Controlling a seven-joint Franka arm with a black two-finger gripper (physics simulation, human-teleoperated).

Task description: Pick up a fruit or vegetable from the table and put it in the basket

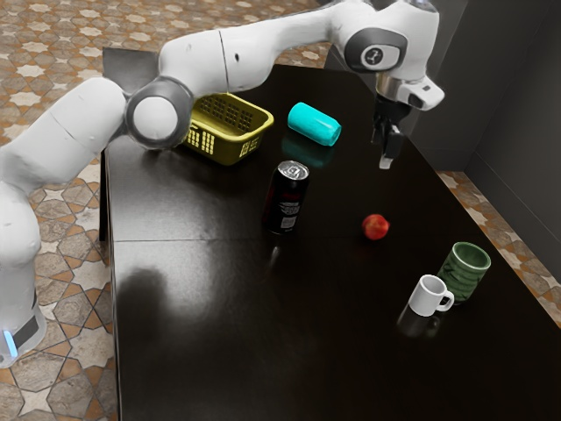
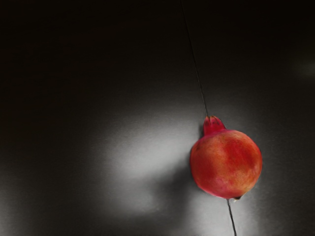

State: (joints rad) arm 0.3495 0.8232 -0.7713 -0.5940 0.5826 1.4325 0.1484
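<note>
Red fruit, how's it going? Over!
Claw raised, holding nothing. Pomegranate on the table, not picked up. Black can near the way to the yellow basket.

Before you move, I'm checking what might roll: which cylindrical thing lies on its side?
The cyan cylinder; the black can, white mug and green cup stand upright.

Arm (image 1: 234,67): glossy white, in smooth, rounded segments.
Elbow (image 1: 156,117): round white cap ringed in mid-grey.
Wrist disc (image 1: 372,57): dark grey, with a white ring around a small emblem.
Hand housing (image 1: 421,92): white, rounded, with a small dark inset.
Collar (image 1: 386,85): tan, metallic-looking.
Gripper (image 1: 381,153): black, angular, pale at one tip.
Base (image 1: 26,338): white, dark grey panel, glowing blue strip (image 1: 10,343).
</note>
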